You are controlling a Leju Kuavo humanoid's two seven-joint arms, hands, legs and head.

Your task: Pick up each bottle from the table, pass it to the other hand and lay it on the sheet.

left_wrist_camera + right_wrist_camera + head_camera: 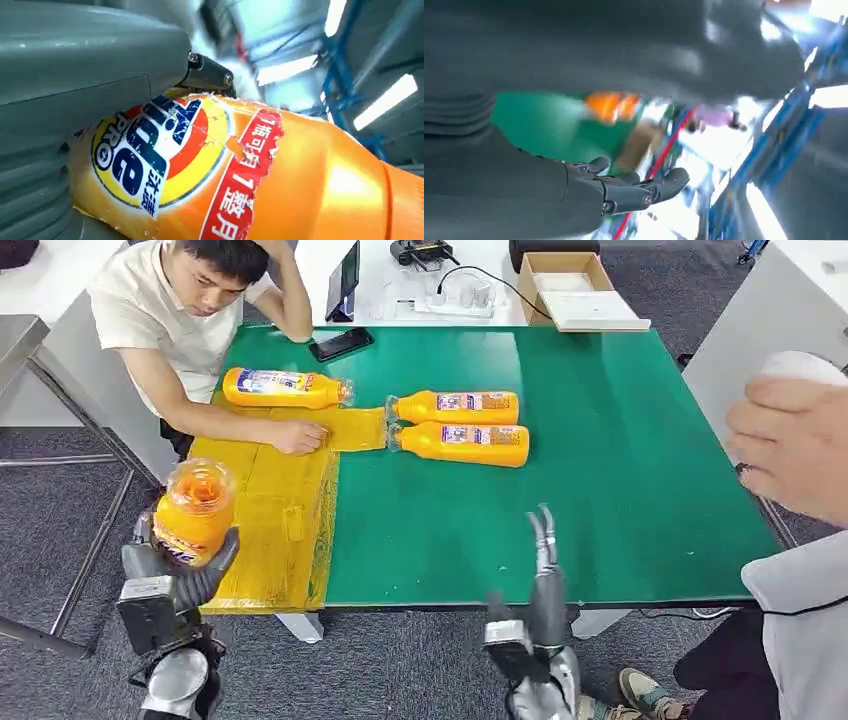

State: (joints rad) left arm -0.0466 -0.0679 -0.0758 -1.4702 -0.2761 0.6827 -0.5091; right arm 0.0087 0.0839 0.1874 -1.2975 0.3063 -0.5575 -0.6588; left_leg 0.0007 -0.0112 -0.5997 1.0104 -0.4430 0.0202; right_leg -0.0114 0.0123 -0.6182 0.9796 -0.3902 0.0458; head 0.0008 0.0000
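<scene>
Head view is showing the left hand (172,575) grasping an orange bottle (193,510) upright above the near end of the yellow sheet (265,540), while the right hand (540,590) is hovering released, fingers extended, at the near edge of the green table (620,470), where three more bottles (460,427) are lying.
</scene>
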